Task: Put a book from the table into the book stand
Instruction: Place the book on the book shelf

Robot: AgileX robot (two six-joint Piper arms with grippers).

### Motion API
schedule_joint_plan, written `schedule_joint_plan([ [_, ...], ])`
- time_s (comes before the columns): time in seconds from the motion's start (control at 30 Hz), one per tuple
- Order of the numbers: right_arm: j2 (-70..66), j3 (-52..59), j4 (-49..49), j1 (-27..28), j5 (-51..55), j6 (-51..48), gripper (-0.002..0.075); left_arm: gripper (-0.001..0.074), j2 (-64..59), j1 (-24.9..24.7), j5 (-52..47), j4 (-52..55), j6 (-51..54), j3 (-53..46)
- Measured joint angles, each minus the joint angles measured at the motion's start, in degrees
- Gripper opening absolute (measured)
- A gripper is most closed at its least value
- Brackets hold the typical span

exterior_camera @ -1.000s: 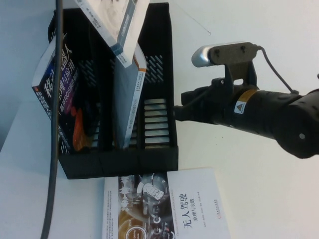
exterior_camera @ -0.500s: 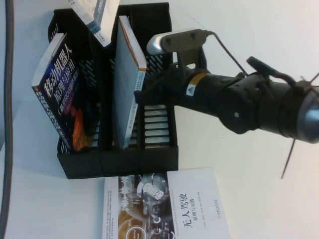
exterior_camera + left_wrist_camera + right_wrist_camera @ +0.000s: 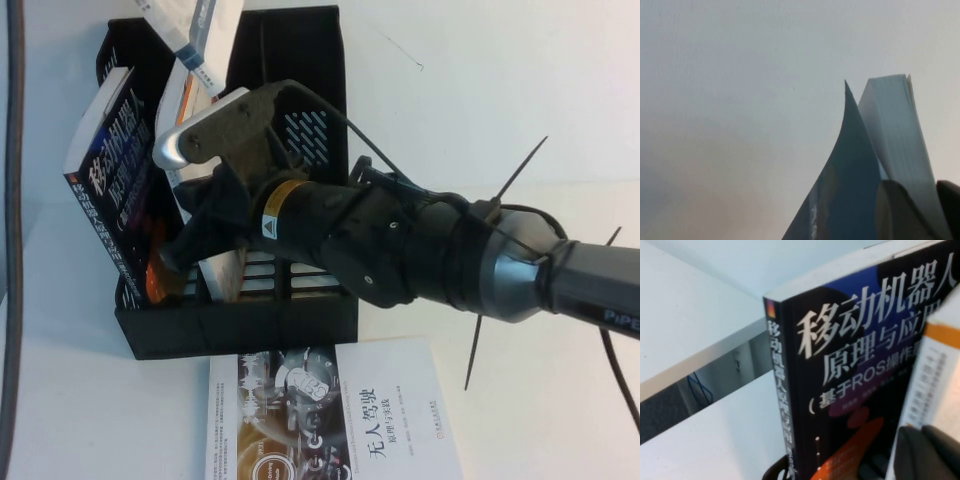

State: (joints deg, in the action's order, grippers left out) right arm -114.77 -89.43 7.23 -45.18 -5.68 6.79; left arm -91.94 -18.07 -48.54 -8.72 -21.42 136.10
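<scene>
Nearest me on the white table (image 3: 520, 400): a book lying flat (image 3: 335, 415), cover up, white right half with Chinese title, a dark photo on the left half. It sits just in front of the book stand, close but I can't tell if touching.

Next back, the black book stand (image 3: 250, 318), slotted dividers, open top. In its left compartment a dark book (image 3: 110, 200) stands tilted, leaning left; the right wrist view shows its spine and cover (image 3: 840, 380) with white Chinese lettering, an orange patch low down.

The right arm reaches across from the right, over the stand. The right gripper (image 3: 185, 250) is up at the upper part of the books, against a white book with an orange band (image 3: 195, 110). That book's edge (image 3: 930, 370) sits close in the right wrist view, with a dark finger (image 3: 930, 450) at it. The fingers are shut, with nothing between them.

Farthest: above the stand's back edge, a blue-and-white book (image 3: 195, 25) held up in the air. The left wrist view has the left gripper (image 3: 917, 212) pinched on this book (image 3: 860, 170), dark fingers either side of the page block, cover splaying away.

Surface is plain white, bare wall behind. A black cable (image 3: 12, 250) runs down the left edge of the high view. The right wrist view shows a table edge and a darker room below.
</scene>
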Motion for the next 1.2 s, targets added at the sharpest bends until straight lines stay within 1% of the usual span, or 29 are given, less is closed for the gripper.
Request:
schedule_joint_plan([
  [0.17, -0.16, -0.39, 0.2, 0.0, 1.68, -0.33, 0.0008, 0.0118, 0.0, 0.0, -1.82, 0.0, 0.0, 0.0],
  [0.4, 6.76, -0.39, 1.05, 0.0, 12.68, -2.66, 0.0008, 0.0118, 0.0, 0.0, -2.08, -0.03, 0.0, 0.0],
  [0.6, 13.62, 0.89, 7.13, 0.0, 21.63, -3.03, 0.0008, 0.0118, 0.0, 0.0, -2.08, -0.03, 0.49, 0.0],
  [0.8, 22.72, 6.04, 12.76, 0.0, 28.54, -2.9, 0.0008, 0.0118, -0.94, 0.0, -2.77, -2.74, 2.01, 0.0],
  [0.93, 29.9, 9.98, 15.56, 0.0, 33.74, 1.6, 0.0008, 0.0118, -2.89, 0.0, -3.77, -4.34, 2.55, 0.0],
  [1.03, 35.72, 13.92, 18.55, 0.0, 37.16, 7.24, 0.0008, 0.0118, -4.51, 0.0, -4.55, -4.56, 2.55, 0.0],
  [1.2, 45.94, 24.28, 27.59, 0.0, 38.64, 21.95, 0.0008, 0.0118, -7.23, 0.0, -5.72, -4.56, 2.64, 0.0],
])
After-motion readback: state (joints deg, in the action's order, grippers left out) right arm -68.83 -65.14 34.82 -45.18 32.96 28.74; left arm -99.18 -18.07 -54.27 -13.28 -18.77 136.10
